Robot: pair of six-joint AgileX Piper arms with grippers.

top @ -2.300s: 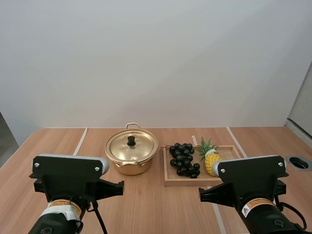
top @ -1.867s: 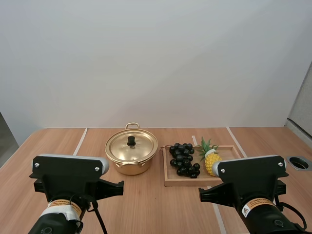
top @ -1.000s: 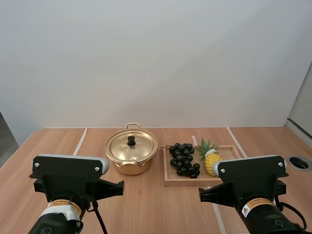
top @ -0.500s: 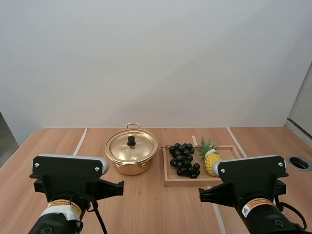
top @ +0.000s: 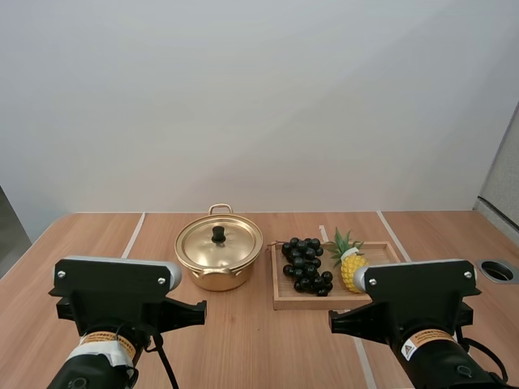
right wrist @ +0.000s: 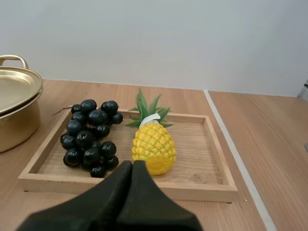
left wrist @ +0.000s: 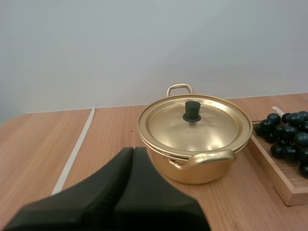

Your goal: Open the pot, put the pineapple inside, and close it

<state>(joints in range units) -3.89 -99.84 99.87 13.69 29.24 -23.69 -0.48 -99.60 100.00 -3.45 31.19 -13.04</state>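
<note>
A gold pot (top: 219,258) stands mid-table with its lid (top: 219,241) on, a black knob (top: 218,233) on top. The left wrist view has the pot (left wrist: 195,144) just ahead of my left gripper (left wrist: 133,151), which is shut with its fingers together as one dark wedge. A yellow pineapple (top: 350,267) with green leaves lies in a wooden tray (top: 280,301) to the right of the pot, beside dark grapes (top: 305,264). My right gripper (right wrist: 133,165) is shut, its tip just short of the tray (right wrist: 128,188) and pointing at the pineapple (right wrist: 153,147).
Grapes (right wrist: 91,137) fill the tray's left half. White lines (top: 133,234) run across the wooden tabletop. A round metal-rimmed hole (top: 497,271) sits at the table's right edge. Both arm bases (top: 117,312) stand at the near edge.
The right arm has shifted very slightly. Nothing else has moved.
</note>
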